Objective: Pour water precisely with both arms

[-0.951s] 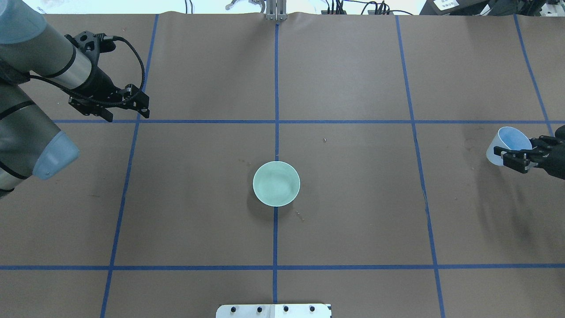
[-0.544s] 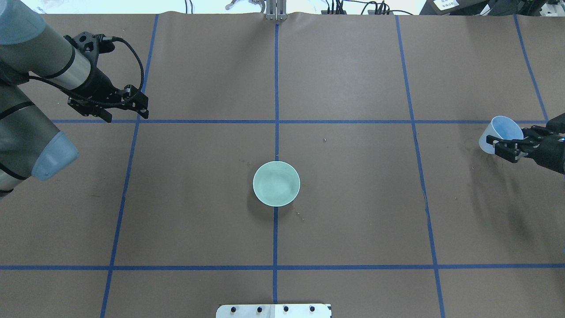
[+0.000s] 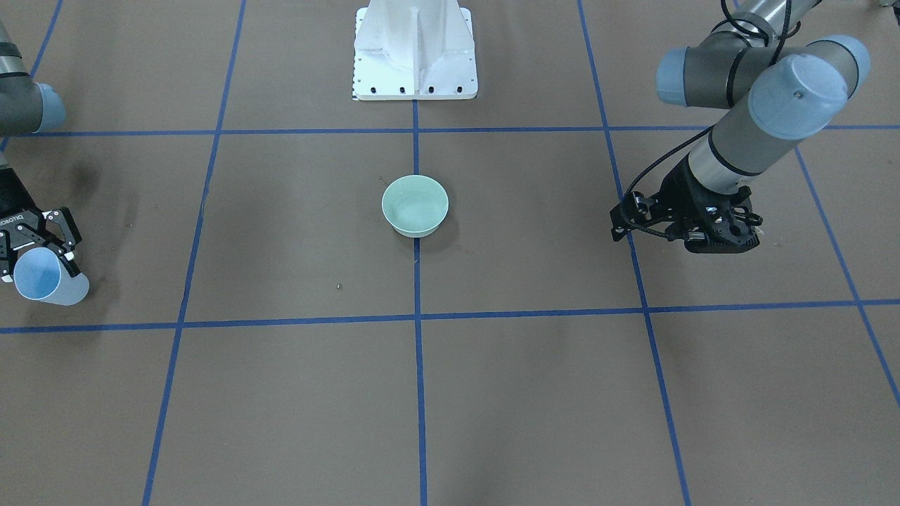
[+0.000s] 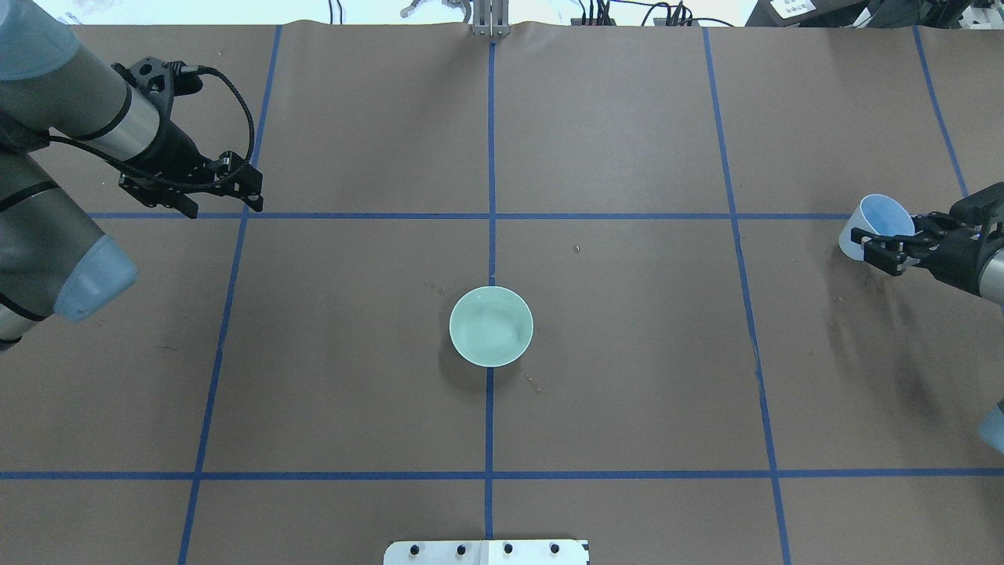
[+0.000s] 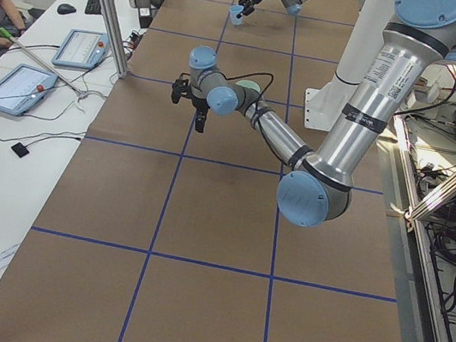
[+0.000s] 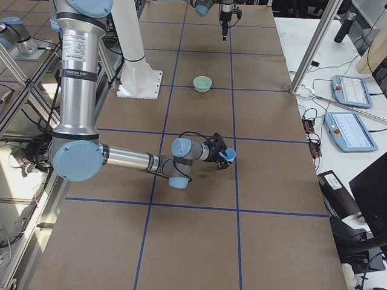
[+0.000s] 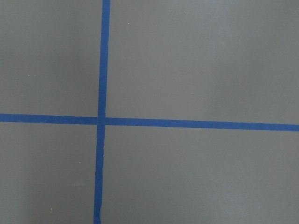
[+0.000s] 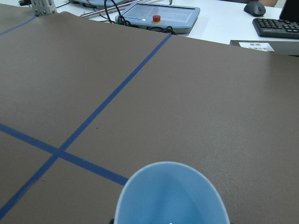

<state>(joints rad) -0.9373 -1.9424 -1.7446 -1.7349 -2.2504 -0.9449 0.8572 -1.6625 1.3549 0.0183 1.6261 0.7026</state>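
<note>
My right gripper (image 4: pixel 885 242) is shut on a pale blue cup (image 4: pixel 880 218) and holds it tilted above the table's right edge, its mouth towards that edge. The cup also shows in the front view (image 3: pixel 43 280) and fills the bottom of the right wrist view (image 8: pixel 170 198). I cannot make out water in the cup. A mint green bowl (image 4: pixel 491 326) stands at the table's middle with a faint sheen inside. My left gripper (image 4: pixel 222 204) is open and empty over the far left of the table, well away from the bowl.
Blue tape lines (image 4: pixel 489 216) divide the brown table cover into squares. The white pedestal (image 3: pixel 415 63) stands at the robot's side of the table. Tablets and cables (image 8: pixel 159 16) lie beyond the table's end past the cup.
My right gripper has carried the cup away from the robot and slightly towards the table's middle. The left arm has hardly moved. The bowl has stayed put.
</note>
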